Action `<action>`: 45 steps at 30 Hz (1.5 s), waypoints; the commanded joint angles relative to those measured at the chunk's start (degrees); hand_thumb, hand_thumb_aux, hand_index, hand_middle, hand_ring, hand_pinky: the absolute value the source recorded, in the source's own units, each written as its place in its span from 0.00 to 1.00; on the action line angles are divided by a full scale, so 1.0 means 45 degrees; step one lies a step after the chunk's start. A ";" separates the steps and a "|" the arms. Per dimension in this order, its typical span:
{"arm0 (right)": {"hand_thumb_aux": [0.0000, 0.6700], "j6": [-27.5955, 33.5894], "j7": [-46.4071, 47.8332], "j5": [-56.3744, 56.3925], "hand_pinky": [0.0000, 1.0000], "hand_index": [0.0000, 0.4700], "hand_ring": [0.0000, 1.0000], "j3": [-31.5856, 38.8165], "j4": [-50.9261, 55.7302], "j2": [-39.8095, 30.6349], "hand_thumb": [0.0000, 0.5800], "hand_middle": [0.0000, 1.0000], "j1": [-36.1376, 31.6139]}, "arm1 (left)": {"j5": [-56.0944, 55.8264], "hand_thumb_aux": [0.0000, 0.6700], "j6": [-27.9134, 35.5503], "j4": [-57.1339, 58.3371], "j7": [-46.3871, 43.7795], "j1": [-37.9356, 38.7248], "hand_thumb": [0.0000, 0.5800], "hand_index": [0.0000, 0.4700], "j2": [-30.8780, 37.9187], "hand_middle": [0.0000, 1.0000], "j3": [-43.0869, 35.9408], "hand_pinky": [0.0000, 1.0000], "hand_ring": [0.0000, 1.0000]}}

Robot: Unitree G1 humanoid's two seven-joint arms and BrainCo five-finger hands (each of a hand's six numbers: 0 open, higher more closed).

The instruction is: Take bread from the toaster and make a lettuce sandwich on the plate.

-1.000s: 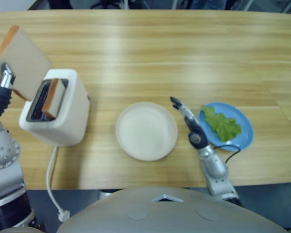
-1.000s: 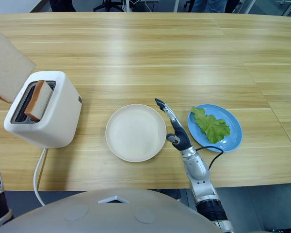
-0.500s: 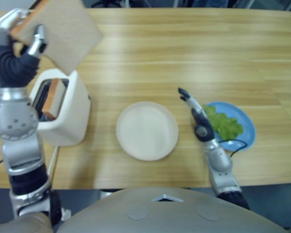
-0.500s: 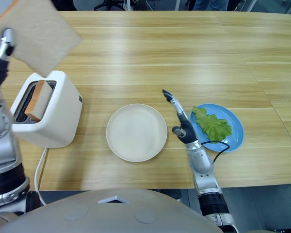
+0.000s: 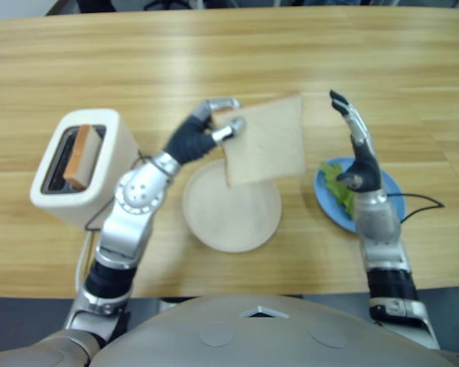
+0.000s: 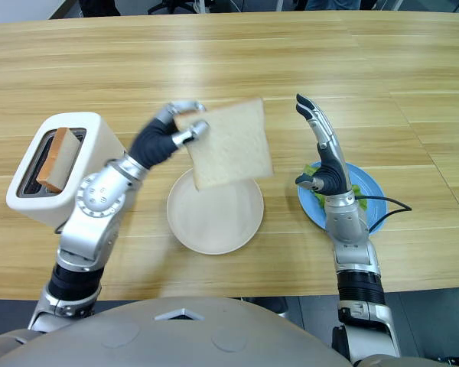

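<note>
The left hand's fingers (image 6: 182,107) are pinching one corner of a slice of bread (image 6: 233,145). The rest of the slice reaches out to the right of the left hand (image 6: 164,136), unsupported. Its broad face is tilted up towards the camera rather than lying level.

The slice hangs in the air over the far half of the cream plate (image 6: 206,237), clear of it. It hangs well above the plate.

The step in hand looks to be laying this first slice down. To do that well, the wrist should roll until the slice lies flat. It should then come down a little nearer the robot so the bread lands in the middle of the plate, not across the far rim. The pinch should open only once the free edge rests on the plate, because a corner grip on soft bread may let it fold or swing.

The right hand (image 6: 327,157) is raised with its fingers stretched out straight, holding nothing. It stands over the blue plate (image 6: 372,197) that carries the lettuce (image 5: 338,188), just right of the cream plate.

At the left of the worktop (image 6: 214,61) stands the toaster (image 6: 46,195). A second slice (image 6: 59,157) stands in its slot.
</note>
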 commanded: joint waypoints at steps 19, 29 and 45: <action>0.00 -0.3106 0.2242 -0.2549 0.00 0.00 0.00 0.4162 0.1462 -0.3143 0.00 0.00 0.1800 | 0.2482 1.00 -0.2100 0.4782 0.0333 0.1627 1.00 0.98 0.0981 1.00 -0.0218 1.00 1.00; 0.00 -0.1828 0.2927 -0.3163 0.00 0.00 0.00 0.5297 0.2876 -0.3472 0.00 0.00 0.1224 | 0.3365 1.00 -0.3500 0.6759 0.1104 0.1052 1.00 0.98 0.0489 1.00 -0.0351 1.00 1.00; 0.00 -0.0121 0.2829 -0.3897 0.00 0.00 0.00 0.5965 0.2483 -0.2806 0.00 0.00 0.0411 | 0.4767 1.00 -0.4064 0.7406 0.1241 0.0953 1.00 0.98 0.0164 1.00 -0.0955 1.00 1.00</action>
